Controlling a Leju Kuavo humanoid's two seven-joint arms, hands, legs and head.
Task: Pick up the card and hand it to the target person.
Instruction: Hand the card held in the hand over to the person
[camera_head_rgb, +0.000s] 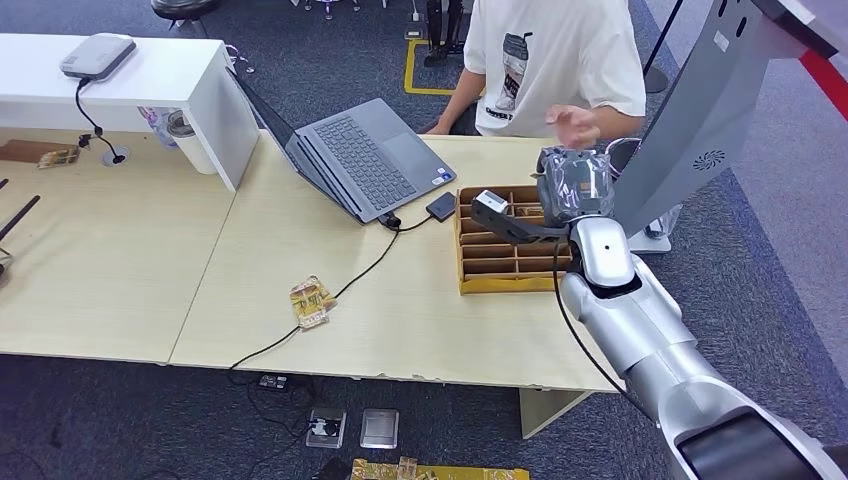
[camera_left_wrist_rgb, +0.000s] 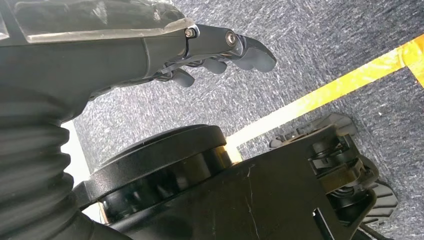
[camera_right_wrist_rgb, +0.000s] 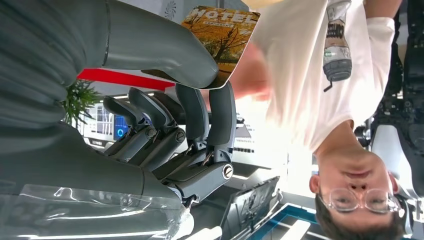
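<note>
My right hand (camera_head_rgb: 575, 187) is raised over the far right of the table, in front of a person in a white T-shirt (camera_head_rgb: 555, 60). In the right wrist view this hand (camera_right_wrist_rgb: 200, 125) pinches a card (camera_right_wrist_rgb: 225, 35) printed with an autumn photo and the word HOTEL between its thumb and fingers. The person's hand (camera_head_rgb: 575, 125), blurred (camera_right_wrist_rgb: 250, 70), is stretched out right at the card's far edge; whether it touches the card I cannot tell. My left hand (camera_left_wrist_rgb: 225, 47) hangs over the grey carpet, fingers loosely bent and holding nothing.
A cardboard box with dividers (camera_head_rgb: 500, 255) lies just under my right hand. An open laptop (camera_head_rgb: 365, 160) with a cable stands at the table's middle, a yellow packet (camera_head_rgb: 311, 302) near the front edge. A white shelf (camera_head_rgb: 120, 75) stands at the back left, a grey panel (camera_head_rgb: 700, 120) at the right.
</note>
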